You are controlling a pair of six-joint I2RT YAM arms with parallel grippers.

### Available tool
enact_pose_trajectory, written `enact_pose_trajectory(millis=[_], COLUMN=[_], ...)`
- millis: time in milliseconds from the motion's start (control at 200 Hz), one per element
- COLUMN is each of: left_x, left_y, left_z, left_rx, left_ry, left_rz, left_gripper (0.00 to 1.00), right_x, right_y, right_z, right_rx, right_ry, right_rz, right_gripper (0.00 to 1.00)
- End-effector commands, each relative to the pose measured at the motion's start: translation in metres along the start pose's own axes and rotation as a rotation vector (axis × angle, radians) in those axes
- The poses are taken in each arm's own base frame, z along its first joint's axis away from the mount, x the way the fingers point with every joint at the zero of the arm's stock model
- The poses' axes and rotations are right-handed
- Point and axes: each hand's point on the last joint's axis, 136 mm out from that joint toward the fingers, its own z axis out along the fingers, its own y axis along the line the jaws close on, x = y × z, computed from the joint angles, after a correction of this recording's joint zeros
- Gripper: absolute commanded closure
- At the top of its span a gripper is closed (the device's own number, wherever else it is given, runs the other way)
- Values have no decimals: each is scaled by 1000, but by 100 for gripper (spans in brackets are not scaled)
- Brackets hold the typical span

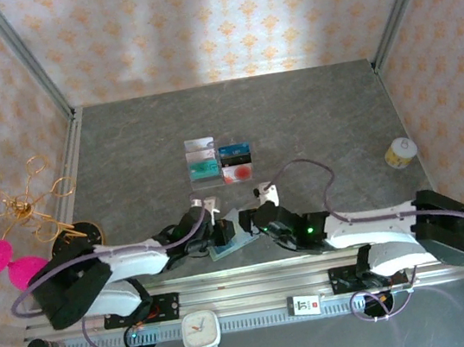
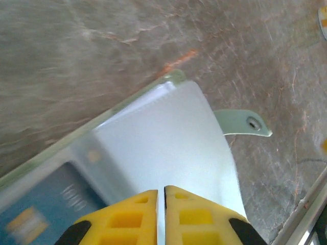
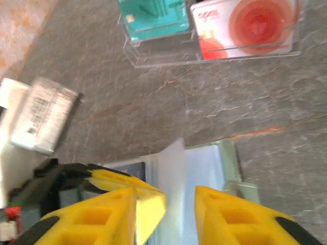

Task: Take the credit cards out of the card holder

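Note:
The sage-green card holder (image 1: pixel 230 242) lies open on the grey table near the front edge, between both grippers. My left gripper (image 2: pixel 161 191) is shut on a pale, see-through sleeve page (image 2: pixel 168 138) of the holder, pinching its edge. A blue credit card (image 2: pixel 43 217) sits in a pocket to the lower left, and the green snap tab (image 2: pixel 242 123) sticks out to the right. My right gripper (image 3: pixel 173 196) stands open, with the raised sleeve page (image 3: pixel 171 173) between its fingers. The same blue credit card (image 3: pixel 130 171) shows beside the left gripper's yellow fingers (image 3: pixel 107 176).
A clear tray (image 1: pixel 220 162) behind the holder has a teal card (image 3: pixel 153 15) and a red-and-white card (image 3: pixel 245 25), among others. The white labelled block at left is part of my left arm. A yellow-white tub (image 1: pixel 401 152) sits far right, a white clock (image 1: pixel 200 329) on the front rail.

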Motion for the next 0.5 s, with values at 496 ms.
enact_pose_trajectory(millis=[496], left_x=[-12], left_y=[27], left_z=[-57], left_rx=[-55], left_ry=[-149], left_rz=[-85], left_gripper=[82], right_x=[24], right_y=[37], right_z=[26], right_rx=[-183], right_ry=[257], right_rz=[-131], right_gripper=[81])
